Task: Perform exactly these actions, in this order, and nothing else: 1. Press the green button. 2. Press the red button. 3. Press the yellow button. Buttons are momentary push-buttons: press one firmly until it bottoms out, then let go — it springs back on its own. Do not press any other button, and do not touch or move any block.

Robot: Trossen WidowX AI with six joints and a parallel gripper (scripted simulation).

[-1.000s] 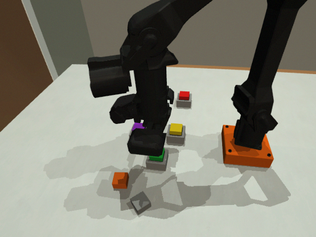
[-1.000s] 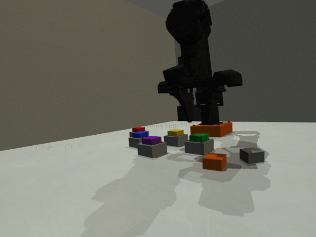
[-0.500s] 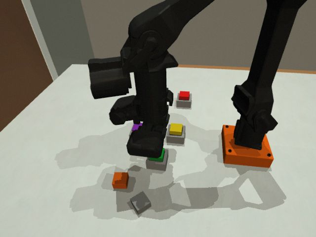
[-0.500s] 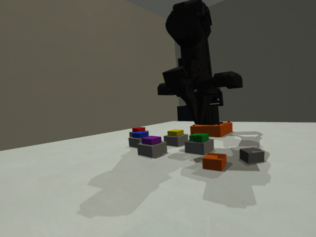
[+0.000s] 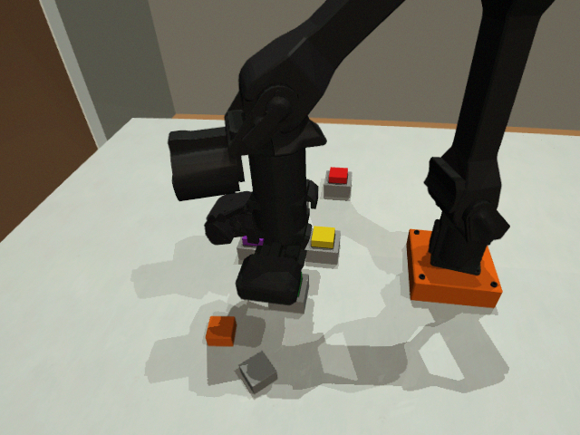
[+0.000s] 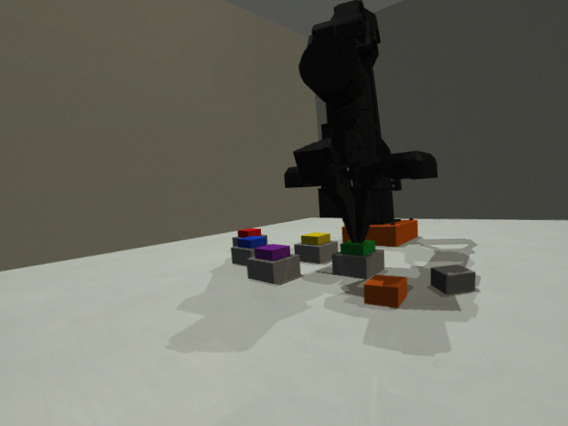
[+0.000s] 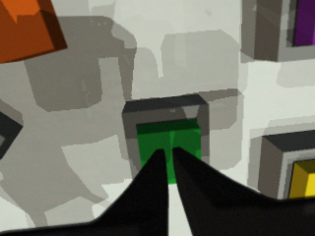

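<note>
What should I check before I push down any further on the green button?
1. gripper shut, holding nothing: ok.
2. Tips centred over the green button: ok in the wrist view; they sit on its near half.
3. Contact made: the exterior view shows the tips at the cap's top; whether it has bottomed out: cannot tell.
4. Clear of the yellow button and purple button: ok, both stand apart from the tips.
5. orange block and grey block untouched: ok, both lie apart from the gripper.
6. red button, next in order, unobstructed: ok.
</note>
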